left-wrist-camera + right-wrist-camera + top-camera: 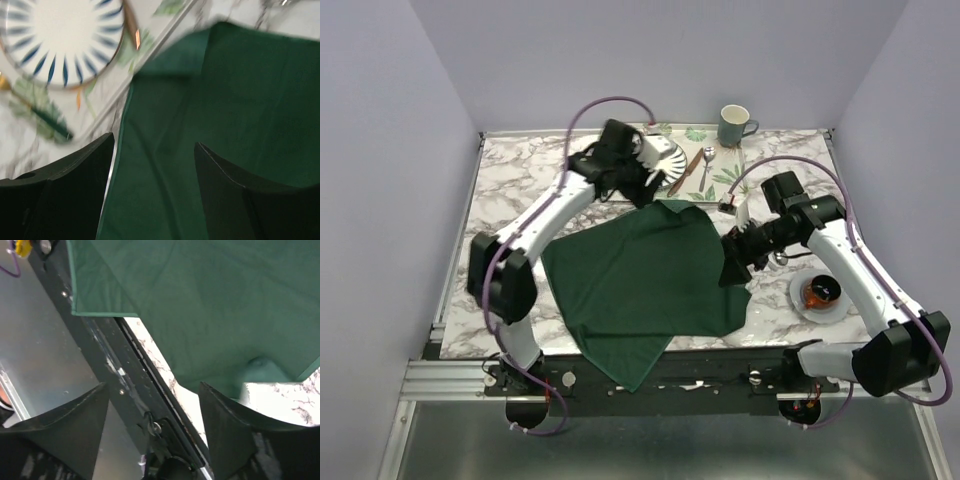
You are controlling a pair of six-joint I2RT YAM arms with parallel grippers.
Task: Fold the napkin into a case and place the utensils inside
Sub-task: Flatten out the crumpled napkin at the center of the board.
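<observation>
On the table (510,170), the napkin (640,280) lies diamond-wise, a corner overhanging the near edge; left tool (155,142), right tool (154,387) spread.

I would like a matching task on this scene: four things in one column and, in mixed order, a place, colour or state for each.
1 napkin
2 mug
3 striped plate
4 left gripper

a white and blue
b open, holding nothing
c one corner hangs over the near edge of the table
d upright, at the far side of the table

Pairs: 1-c, 2-d, 3-a, 4-b
</observation>
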